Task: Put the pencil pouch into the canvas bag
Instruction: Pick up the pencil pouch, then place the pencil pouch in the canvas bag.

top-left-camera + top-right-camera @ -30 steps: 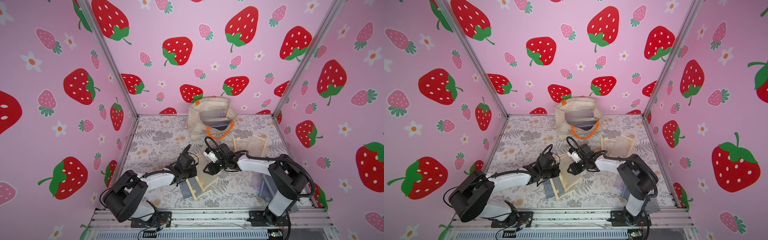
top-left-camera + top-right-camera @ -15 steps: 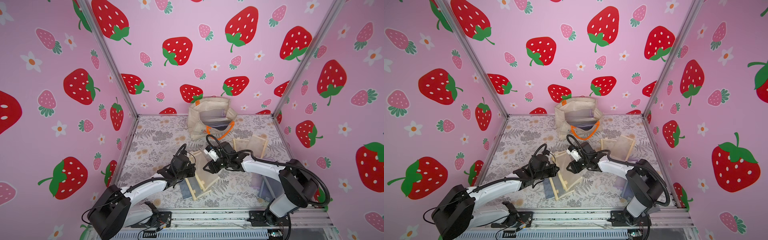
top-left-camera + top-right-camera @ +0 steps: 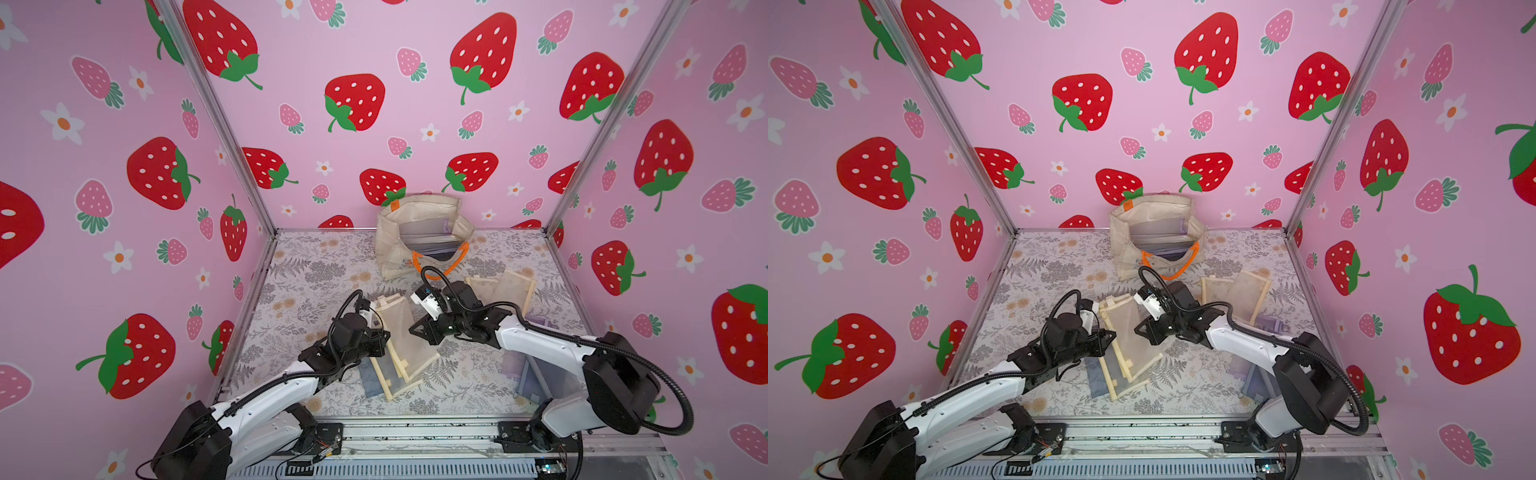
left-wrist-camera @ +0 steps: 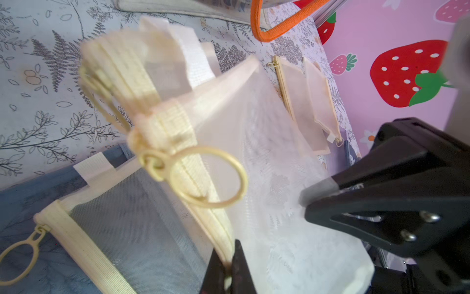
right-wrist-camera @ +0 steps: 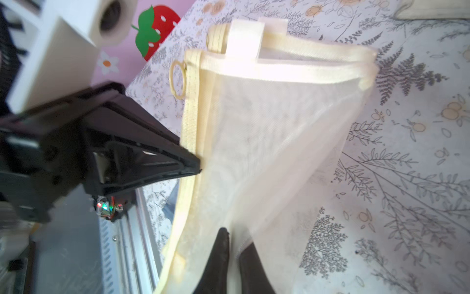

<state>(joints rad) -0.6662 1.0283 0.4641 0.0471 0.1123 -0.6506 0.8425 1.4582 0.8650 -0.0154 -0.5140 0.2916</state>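
The pencil pouch [image 3: 400, 328] [image 3: 1127, 328] is a cream mesh pouch with a yellow zipper band, held up off the floor between both grippers. My left gripper [image 3: 386, 337] [image 3: 1113, 334] is shut on its zipper edge; the left wrist view shows the band pinched between the jaws [image 4: 229, 257]. Opposite it, my right gripper [image 3: 412, 330] [image 3: 1137, 328] is closing on the mesh side [image 5: 235, 238]. The pouch's ring pull [image 4: 207, 177] hangs free. The canvas bag [image 3: 392, 253] [image 3: 1124, 249], beige with an orange handle [image 3: 440, 266], stands open at the back wall.
A second cream pouch [image 3: 401, 374] and a blue-grey pouch [image 3: 370, 380] lie under the held one. Two cream pouches [image 3: 503, 291] lie at the back right, purple ones [image 3: 536, 374] by the right arm. Grey pouches [image 3: 428, 237] show inside the bag.
My right gripper is closing on the pouch's mesh side. The left arm has risen with its grip unchanged, and the pouch now hangs between both grippers.
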